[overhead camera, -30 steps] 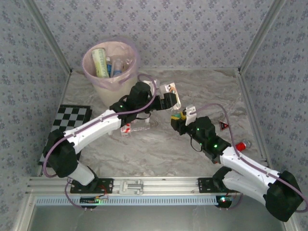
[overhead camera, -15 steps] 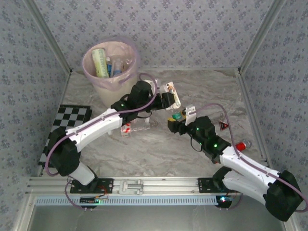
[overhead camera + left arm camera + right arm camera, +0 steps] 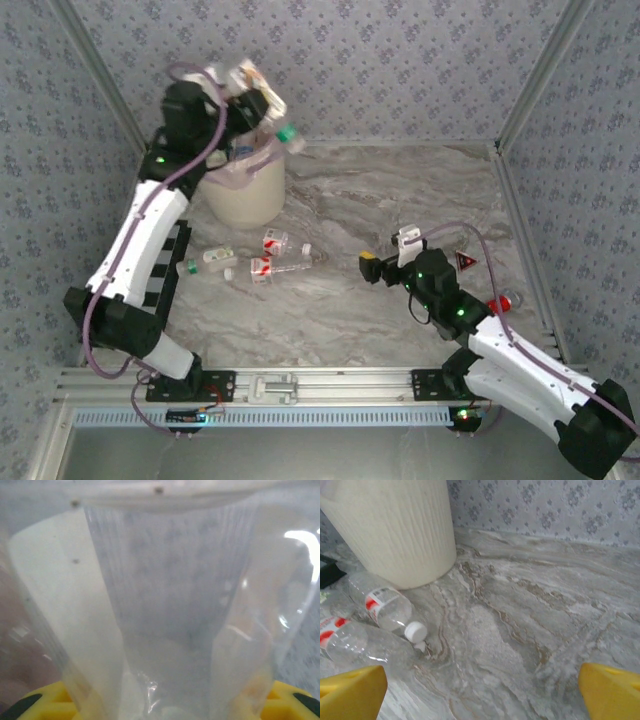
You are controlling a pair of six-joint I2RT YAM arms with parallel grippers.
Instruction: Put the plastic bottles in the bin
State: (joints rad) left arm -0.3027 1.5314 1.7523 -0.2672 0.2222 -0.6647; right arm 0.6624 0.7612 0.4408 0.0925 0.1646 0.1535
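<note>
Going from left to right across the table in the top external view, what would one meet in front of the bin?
Clear bottle lying furthest left → two red-white-labelled bottles → right gripper, open → red cylinder.

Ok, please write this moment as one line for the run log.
left claw: shut on green-capped bottle, by bin rim | right claw: open, empty | loose bottles: lying on table beside bin
</note>
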